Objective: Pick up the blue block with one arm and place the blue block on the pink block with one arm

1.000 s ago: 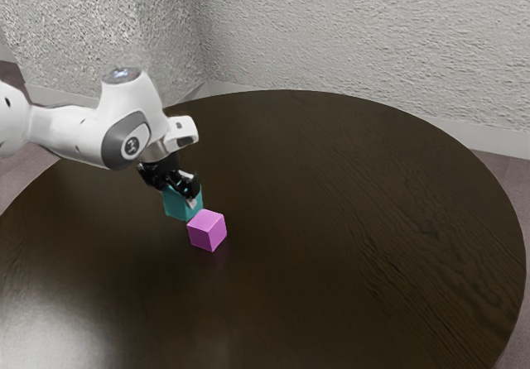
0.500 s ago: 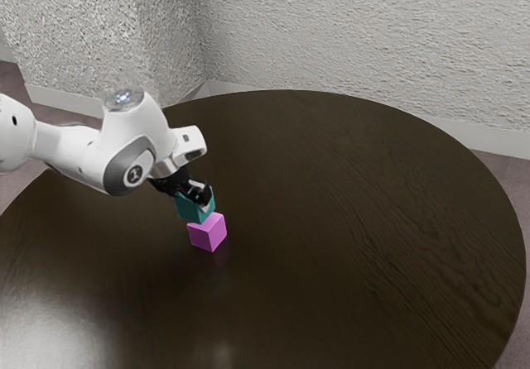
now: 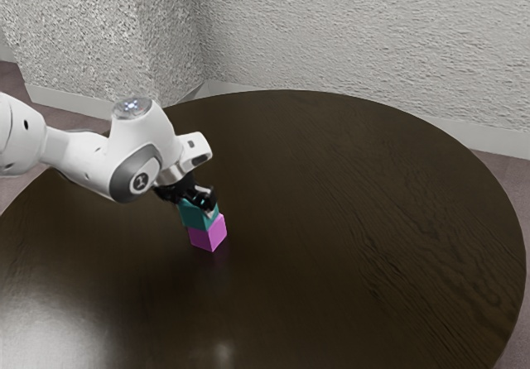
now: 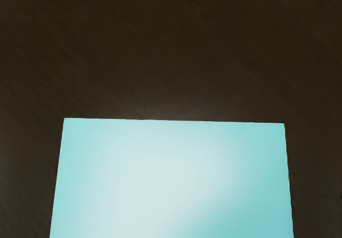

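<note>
Toward the exterior view's left on the dark round tabletop [image 3: 373,220], the end effector [image 3: 196,198] is pinching the blue block [image 3: 199,215] (rendered teal). The block is lying directly below the end effector and over the pink block [image 3: 209,235], apparently resting on it; contact cannot be confirmed. Being a cube, it is showing no long axis. Rough plaster walls [image 3: 373,38] are standing behind.
</note>
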Controlling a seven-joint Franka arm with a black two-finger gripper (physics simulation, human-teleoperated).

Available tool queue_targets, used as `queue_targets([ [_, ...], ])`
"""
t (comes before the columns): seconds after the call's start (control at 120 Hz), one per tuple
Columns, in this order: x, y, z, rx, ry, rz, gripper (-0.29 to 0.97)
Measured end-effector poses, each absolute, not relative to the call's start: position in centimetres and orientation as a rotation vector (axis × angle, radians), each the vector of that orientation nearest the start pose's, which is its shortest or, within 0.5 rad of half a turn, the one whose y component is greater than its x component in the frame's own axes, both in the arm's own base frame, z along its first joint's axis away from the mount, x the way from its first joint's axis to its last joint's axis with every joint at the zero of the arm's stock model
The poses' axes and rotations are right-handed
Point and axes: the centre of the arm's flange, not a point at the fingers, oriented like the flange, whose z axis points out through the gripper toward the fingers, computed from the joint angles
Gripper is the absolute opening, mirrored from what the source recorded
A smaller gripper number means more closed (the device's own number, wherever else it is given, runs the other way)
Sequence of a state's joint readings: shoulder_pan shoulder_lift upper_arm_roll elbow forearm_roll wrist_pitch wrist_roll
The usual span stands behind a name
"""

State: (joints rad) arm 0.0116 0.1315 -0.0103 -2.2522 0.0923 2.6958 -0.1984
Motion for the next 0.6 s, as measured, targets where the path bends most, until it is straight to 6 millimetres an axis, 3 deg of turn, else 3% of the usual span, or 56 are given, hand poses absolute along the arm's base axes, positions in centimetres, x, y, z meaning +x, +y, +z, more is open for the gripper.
queue_targets([
  [0.358, 57.7, -0.5, 34.1, -3.037, -0.119, -0.514, 0.40],
  [0.6, 57.7, -0.5, 33.2, -3.032, -0.088, -0.491, 0.40],
])
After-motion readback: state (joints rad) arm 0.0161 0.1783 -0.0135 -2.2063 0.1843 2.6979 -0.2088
